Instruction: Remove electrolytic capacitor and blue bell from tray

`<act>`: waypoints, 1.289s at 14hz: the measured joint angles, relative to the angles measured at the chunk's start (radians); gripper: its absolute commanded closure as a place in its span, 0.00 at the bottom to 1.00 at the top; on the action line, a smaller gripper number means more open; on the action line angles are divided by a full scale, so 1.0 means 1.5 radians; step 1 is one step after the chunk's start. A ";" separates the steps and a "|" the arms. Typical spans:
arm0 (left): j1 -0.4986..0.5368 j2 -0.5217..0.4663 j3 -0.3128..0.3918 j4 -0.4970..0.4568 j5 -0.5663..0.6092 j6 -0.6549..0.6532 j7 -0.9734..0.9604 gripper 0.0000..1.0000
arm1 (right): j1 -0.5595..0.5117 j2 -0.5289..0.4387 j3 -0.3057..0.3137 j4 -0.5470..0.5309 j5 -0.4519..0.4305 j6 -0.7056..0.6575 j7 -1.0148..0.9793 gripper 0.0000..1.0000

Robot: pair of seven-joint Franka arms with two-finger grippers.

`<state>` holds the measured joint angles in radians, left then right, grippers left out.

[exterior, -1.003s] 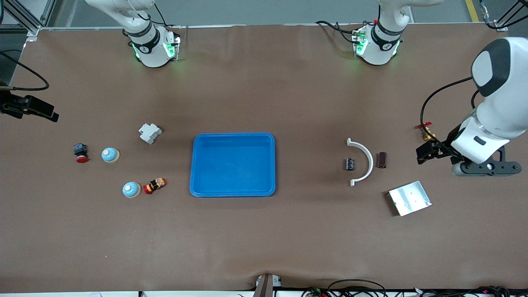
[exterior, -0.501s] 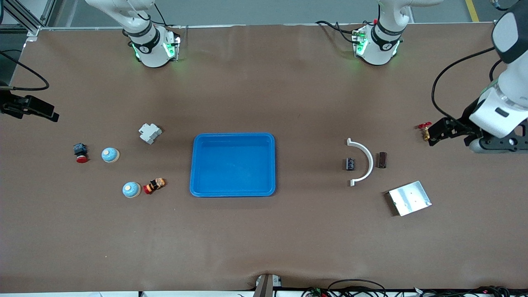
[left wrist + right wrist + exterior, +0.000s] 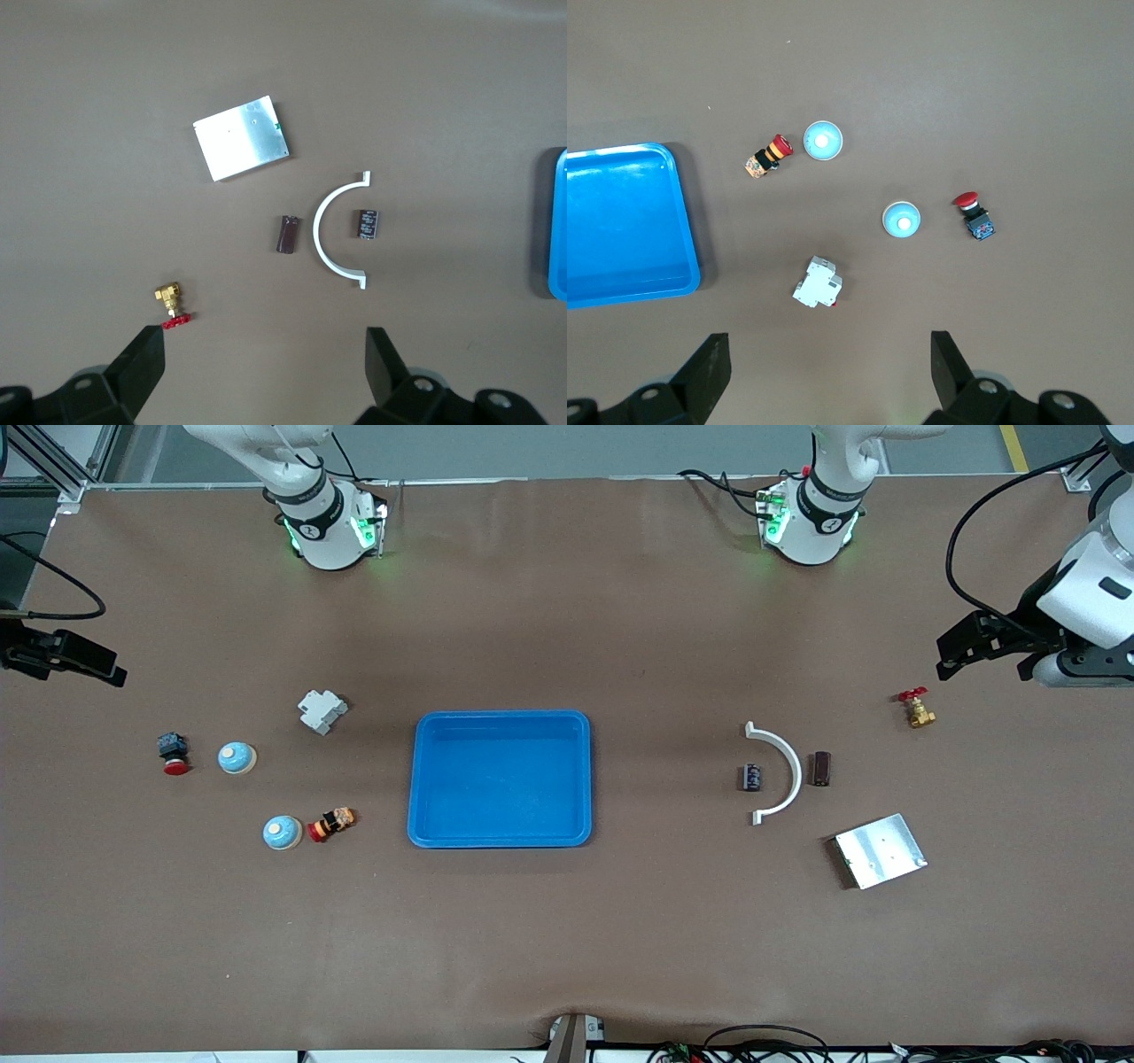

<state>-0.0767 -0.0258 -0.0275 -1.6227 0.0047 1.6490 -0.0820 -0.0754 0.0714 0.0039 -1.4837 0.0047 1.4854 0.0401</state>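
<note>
A dark capacitor (image 3: 753, 777) (image 3: 367, 223) lies inside a white curved bracket (image 3: 784, 775), with a brown cylindrical part (image 3: 822, 769) (image 3: 286, 235) beside it. Two pale blue bells (image 3: 236, 758) (image 3: 283, 833) sit toward the right arm's end, also seen from the right wrist (image 3: 901, 220) (image 3: 823, 141). The blue tray (image 3: 500, 715) is in the middle. My left gripper (image 3: 952, 654) (image 3: 266, 367) hangs open and holds nothing, high over the table by a brass valve (image 3: 917, 710). My right gripper (image 3: 106, 671) (image 3: 831, 367) waits open with nothing in it, high over the table's end.
A silver plate (image 3: 880, 851) lies nearer the camera than the bracket. A white breaker (image 3: 322, 710), a red and black button (image 3: 173, 754) and a red and orange button (image 3: 331, 824) lie around the bells.
My left arm has risen and swung away from the brass valve toward the robots' side of the table, leaving the valve in full view. The right arm has not moved.
</note>
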 measured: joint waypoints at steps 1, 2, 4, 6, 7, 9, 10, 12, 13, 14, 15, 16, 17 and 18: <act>0.000 0.000 -0.001 0.000 0.000 -0.001 0.000 0.00 | 0.000 0.000 0.000 0.000 0.000 0.000 0.000 0.00; 0.000 0.000 -0.001 0.000 0.000 -0.003 0.000 0.00 | 0.000 0.000 0.000 0.000 0.000 0.000 0.000 0.00; 0.000 0.000 -0.001 0.002 0.000 -0.011 -0.001 0.00 | 0.000 0.000 0.001 0.000 0.001 0.000 0.000 0.00; 0.000 0.000 -0.001 0.011 0.000 -0.023 -0.001 0.00 | 0.001 0.000 0.002 0.000 0.001 -0.001 -0.001 0.00; 0.000 0.000 -0.002 0.014 0.000 -0.028 -0.001 0.00 | 0.001 0.000 0.002 0.000 0.001 -0.005 -0.001 0.00; -0.001 0.000 -0.006 0.015 0.000 -0.030 -0.001 0.00 | 0.002 0.000 0.005 0.000 0.001 -0.014 -0.002 0.00; -0.001 0.000 -0.008 0.015 0.000 -0.030 -0.002 0.00 | 0.003 0.000 0.006 0.000 0.001 -0.014 -0.002 0.00; -0.002 0.000 -0.010 0.015 0.000 -0.030 -0.002 0.00 | 0.003 0.000 0.006 0.000 0.001 -0.014 -0.002 0.00; -0.002 0.000 -0.010 0.015 0.000 -0.030 -0.002 0.00 | 0.003 0.000 0.006 0.000 0.001 -0.014 -0.002 0.00; -0.002 0.000 -0.010 0.016 0.000 -0.030 -0.002 0.00 | 0.003 0.000 0.006 0.000 0.001 -0.014 -0.002 0.00; -0.002 0.000 -0.011 0.016 0.000 -0.030 -0.002 0.00 | 0.003 0.000 0.006 0.000 0.002 -0.014 -0.002 0.00; -0.002 0.000 -0.011 0.016 0.000 -0.030 -0.002 0.00 | 0.003 0.000 0.006 0.000 0.003 -0.014 -0.002 0.00; -0.002 0.000 -0.011 0.016 0.000 -0.030 -0.002 0.00 | 0.003 0.000 0.006 0.000 0.003 -0.014 -0.002 0.00; -0.002 0.000 -0.011 0.016 0.000 -0.030 -0.002 0.00 | 0.003 0.000 0.006 0.000 0.003 -0.014 -0.002 0.00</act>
<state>-0.0800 -0.0262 -0.0437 -1.5986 0.0047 1.6039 -0.0850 -0.0713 0.0714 0.0130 -1.4837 0.0098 1.4640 0.0377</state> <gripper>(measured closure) 0.000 0.000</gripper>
